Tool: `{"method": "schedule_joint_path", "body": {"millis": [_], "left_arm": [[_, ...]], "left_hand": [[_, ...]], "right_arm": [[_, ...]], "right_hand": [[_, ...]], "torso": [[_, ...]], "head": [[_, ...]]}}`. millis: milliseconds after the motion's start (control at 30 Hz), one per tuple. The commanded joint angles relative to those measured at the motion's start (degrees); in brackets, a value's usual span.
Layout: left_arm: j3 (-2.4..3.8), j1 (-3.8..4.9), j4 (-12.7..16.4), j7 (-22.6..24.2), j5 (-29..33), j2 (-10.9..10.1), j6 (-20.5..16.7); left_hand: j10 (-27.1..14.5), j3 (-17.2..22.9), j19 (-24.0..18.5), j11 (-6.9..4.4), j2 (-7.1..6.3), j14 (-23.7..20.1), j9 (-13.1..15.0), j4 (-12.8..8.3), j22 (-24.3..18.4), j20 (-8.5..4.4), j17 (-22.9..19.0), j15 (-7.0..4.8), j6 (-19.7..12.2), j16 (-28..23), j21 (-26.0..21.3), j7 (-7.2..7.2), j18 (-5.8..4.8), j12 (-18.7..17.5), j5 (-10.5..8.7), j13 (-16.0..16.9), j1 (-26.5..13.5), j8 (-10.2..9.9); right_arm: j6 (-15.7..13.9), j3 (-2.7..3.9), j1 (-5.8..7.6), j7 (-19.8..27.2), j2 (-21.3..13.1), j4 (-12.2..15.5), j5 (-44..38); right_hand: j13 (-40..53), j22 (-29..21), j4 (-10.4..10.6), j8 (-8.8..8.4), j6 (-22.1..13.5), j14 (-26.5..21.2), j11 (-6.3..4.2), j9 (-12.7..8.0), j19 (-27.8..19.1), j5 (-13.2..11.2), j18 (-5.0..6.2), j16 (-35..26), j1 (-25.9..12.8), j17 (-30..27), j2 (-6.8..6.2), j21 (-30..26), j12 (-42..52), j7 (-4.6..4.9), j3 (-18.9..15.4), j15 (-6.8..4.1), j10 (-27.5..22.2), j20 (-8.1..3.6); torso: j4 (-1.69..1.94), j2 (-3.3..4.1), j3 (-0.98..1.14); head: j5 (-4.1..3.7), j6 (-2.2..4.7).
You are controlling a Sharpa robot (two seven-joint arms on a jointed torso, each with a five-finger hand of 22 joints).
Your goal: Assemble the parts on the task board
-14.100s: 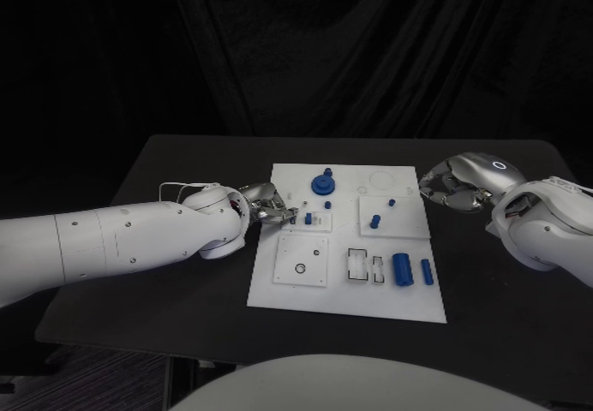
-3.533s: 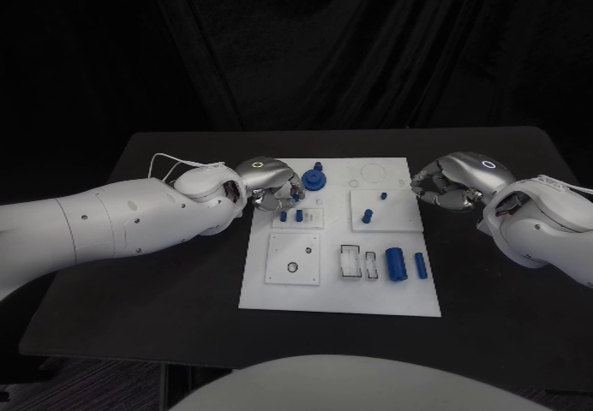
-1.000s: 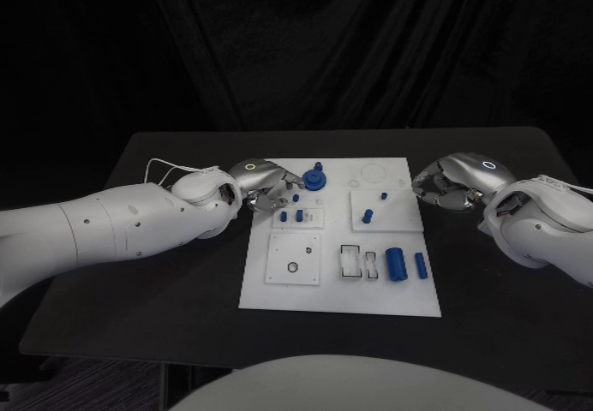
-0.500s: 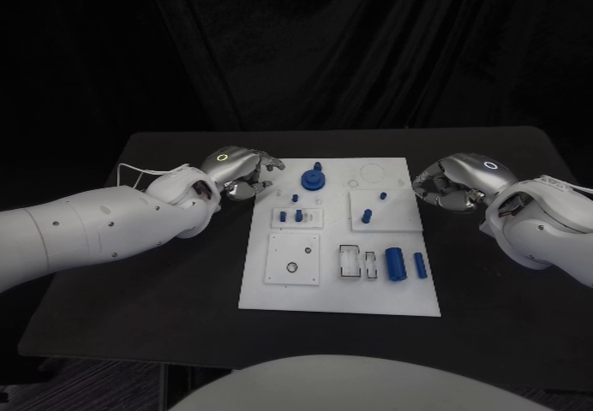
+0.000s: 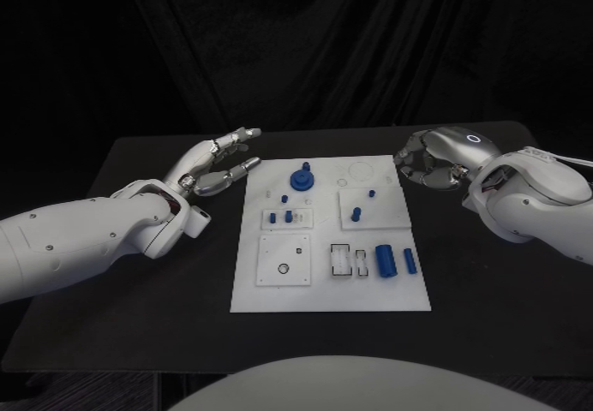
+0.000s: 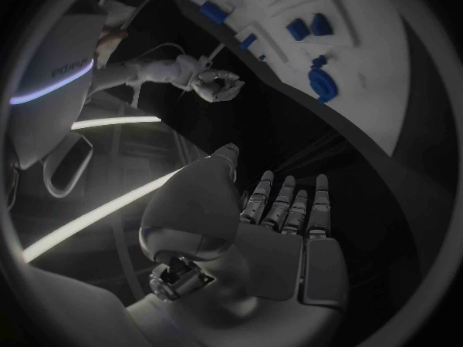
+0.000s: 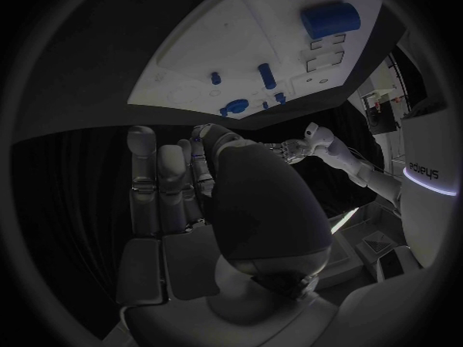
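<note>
My left robot hand (image 5: pixel 220 163) hovers over the black bench (image 5: pixel 136 248) just beside the far left corner of the task board (image 5: pixel 332 295), clear of its edge. Its fingers (image 5: pixel 237 137) are stretched out and spread apart, with nothing between them; from the left wrist view the palm (image 6: pixel 280 247) is flat and empty, fingertips reaching toward the board's rim (image 6: pixel 386 123).

My right robot hand (image 5: pixel 430 158) sits off the board's far right corner, also over the bench. Its fingers are curled inward and I see no part inside them; in the right wrist view they (image 7: pixel 159 181) fold in alongside the thumb, with the board (image 7: pixel 193 62) lying beyond the fingertips.

The task board lies flat in the middle of the bench between my two hands. At its far end, nearest my left hand, the round blue gear-like part (image 5: pixel 301 180) stands in the board. Just nearer me, small blue pegs (image 5: pixel 288 217) stand in a little raised plate, and two more blue pegs (image 5: pixel 358 212) stand in the square plate to their right, toward my right hand. In the near half, a large blue cylinder (image 5: pixel 385 259) and a slimmer blue pin (image 5: pixel 409 262) lie side by side next to a slotted holder (image 5: pixel 341 259), well apart from both hands. A square plate with a dark oval hole (image 5: pixel 285 259) sits on the near left of the board.
</note>
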Motion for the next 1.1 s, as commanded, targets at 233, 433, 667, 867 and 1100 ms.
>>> {"method": "schedule_joint_path", "body": {"millis": [233,433,667,867,1100], "left_arm": [[0.05,-0.03,3.8,10.5,24.9,-0.3,20.7],[0.05,-0.03,5.5,11.6,26.2,-0.7,22.9],[0.05,-0.03,7.6,12.3,26.5,-2.1,23.1],[0.05,-0.03,8.1,12.2,26.6,-2.6,23.4],[0.05,-0.03,8.6,12.0,26.6,-2.8,23.6]], "left_hand": [[-4.3,-10.9,-3.2,-2.80,5.03,-2.6,-2.6,0.0,-12.4,1.05,-2.6,-0.50,-2.4,-1.0,-0.5,0.42,2.45,-4.3,-6.97,-6.1,-2.2,-0.4],[-4.7,-12.5,-3.5,-3.74,5.71,-2.6,-3.0,-0.1,-14.5,0.64,-2.6,-1.20,-2.3,-1.0,-0.6,0.77,2.75,-4.6,-6.17,-6.3,-0.9,-0.3],[-4.5,-13.2,-3.7,-3.94,6.09,-2.6,-3.1,-0.1,-16.3,0.32,-2.6,-1.59,-1.6,-1.0,-0.7,0.94,2.86,-4.2,-5.08,-6.3,0.2,-0.3],[-4.3,-13.6,-3.6,-3.26,6.46,-2.6,-3.3,-0.1,-16.8,0.73,-2.6,-1.14,-1.5,-1.0,-0.6,0.87,2.81,-3.8,-3.19,-6.2,2.2,-0.3],[-4.3,-14.0,-3.3,-2.36,6.86,-2.6,-3.6,-0.1,-17.3,1.94,-2.6,-0.20,-1.4,-1.0,-0.6,0.55,3.02,-3.5,-0.74,-6.2,4.8,-0.3]], "right_arm": [[5.8,0.01,-2.04,-3.3,0.7,0.0,-5.3],[6.5,0.01,-2.95,-3.5,0.6,-0.3,-7.0],[6.7,0.01,-3.39,-2.9,0.6,-0.5,-7.5],[6.8,0.01,-3.48,-2.6,1.0,-0.9,-7.6],[6.6,0.01,-3.76,-2.0,2.2,-2.4,-7.6]], "right_hand": [[-6.7,3.4,-0.4,-0.35,-5.2,-2.0,2.34,-0.6,-1.4,-6.4,0.55,-1.6,-2.4,-2.8,-1.22,0.1,-7.1,-0.62,-0.2,1.81,-5.7,1.55],[-9.1,3.4,-0.5,-0.17,-5.4,-2.3,2.50,-0.8,-1.2,-7.9,0.61,-1.6,-2.8,-3.8,-1.10,0.1,-8.8,-0.74,-0.9,1.97,-6.4,1.92],[-11.7,3.4,0.1,0.03,-5.1,-2.3,2.47,-1.0,-0.6,-8.7,0.60,-1.3,-3.9,-4.7,-0.72,0.2,-9.2,-0.84,-1.5,2.02,-3.6,2.11],[-14.3,3.7,1.0,0.17,-4.9,-1.5,2.16,-1.3,0.8,-11.9,0.40,0.0,-4.8,-5.3,-0.45,1.1,-9.4,-1.05,-2.6,1.88,-0.5,2.06],[-15.1,3.8,1.2,0.15,-4.9,-1.2,2.09,-1.3,1.4,-12.3,0.29,0.4,-4.9,-5.4,-0.28,1.5,-9.4,-1.07,-2.7,1.83,0.8,2.04]], "torso": [[0.91,0.00,-0.99],[1.71,-0.20,-2.47],[2.53,0.17,-4.06],[3.06,1.07,-4.95],[3.50,1.59,-5.42]], "head": [[-1.96,-0.01],[-3.34,-0.01],[-4.35,-0.01],[-5.38,-0.01],[-6.16,-0.01]]}}
